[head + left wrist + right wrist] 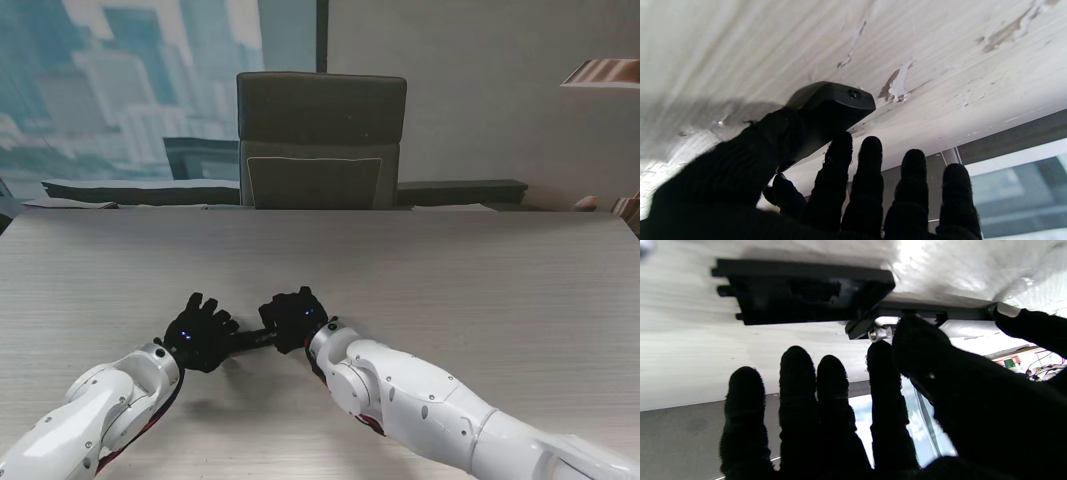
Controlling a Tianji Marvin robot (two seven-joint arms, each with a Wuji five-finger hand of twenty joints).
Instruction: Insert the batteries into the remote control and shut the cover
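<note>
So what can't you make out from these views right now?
- Stand view: remote control mostly hidden under the left hand and right hand.
- Right wrist view: cover is off; the compartment's contents are blocked by my thumb.
- Batteries: only the silver end of one is visible, at my right fingertips.

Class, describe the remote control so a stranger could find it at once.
On the wooden table, look near me, where the two black-gloved hands meet. The remote control is the slim black bar bridging the left hand and right hand: rigid and smooth, unlike the knitted gloves.
</note>
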